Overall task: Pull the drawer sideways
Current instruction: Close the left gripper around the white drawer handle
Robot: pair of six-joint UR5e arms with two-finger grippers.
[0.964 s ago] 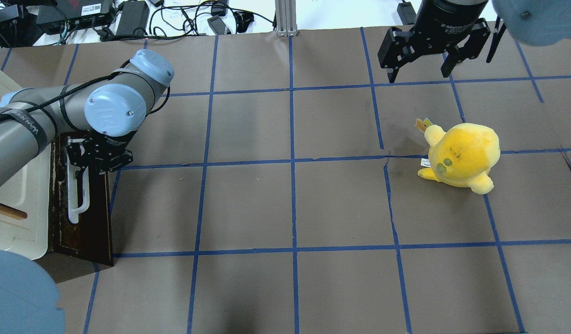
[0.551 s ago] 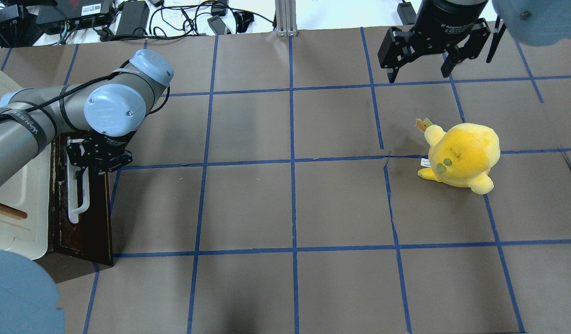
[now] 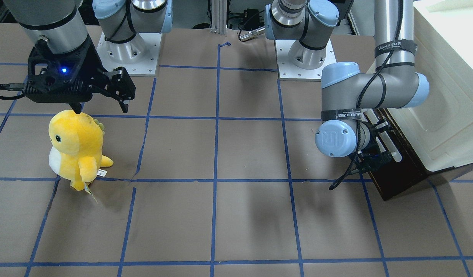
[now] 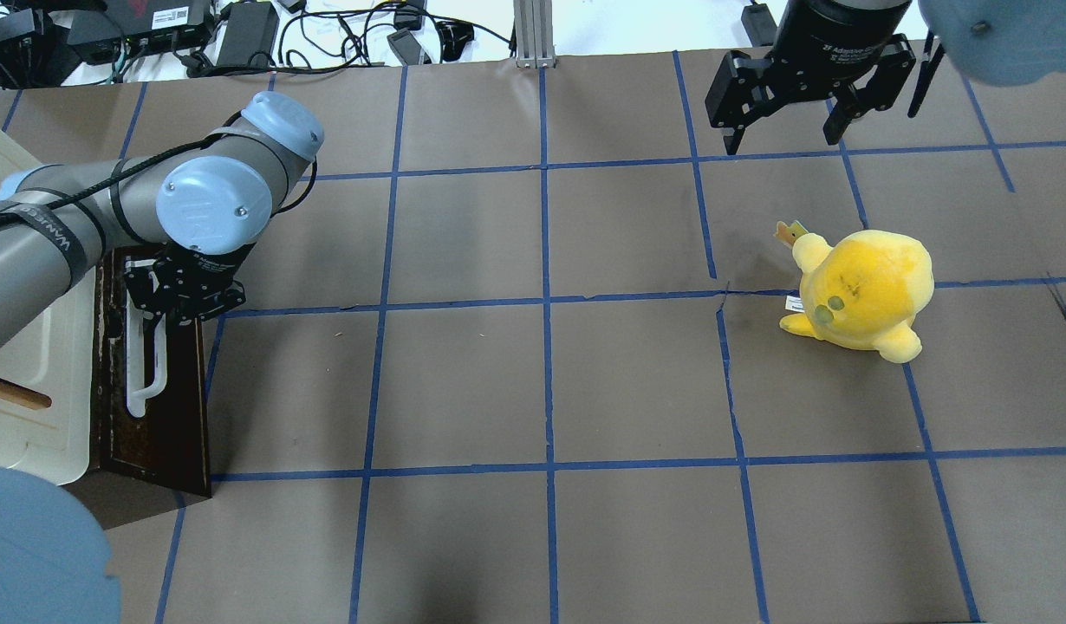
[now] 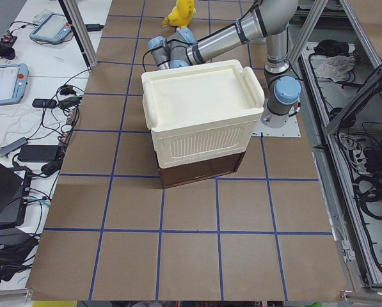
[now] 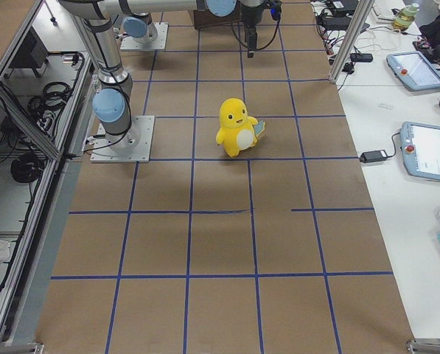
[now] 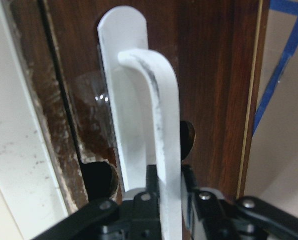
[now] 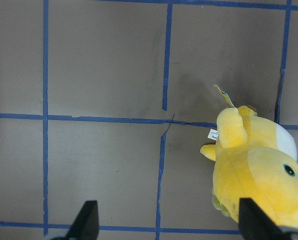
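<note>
We've got left gripper (image 7: pixel 169 180) clamped on the white bar handle (image 7: pixel 158 100) for the sideways pull; drawer (image 4: pixel 165 407) sits under the cream cabinet (image 4: pixel 30 407), table (image 4: pixel 542 390) left end; right gripper (image 4: pixel 782 139) open, parked clear.

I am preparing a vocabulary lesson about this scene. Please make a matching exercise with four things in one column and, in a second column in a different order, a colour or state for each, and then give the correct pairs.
Column one:
1. left gripper
2. right gripper
3. plush toy
4. drawer front

Column two:
A. yellow, standing upright
B. open, holding nothing
C. dark brown wood
D. closed around the white bar handle

Right pairs: 1-D, 2-B, 3-A, 4-C.
</note>
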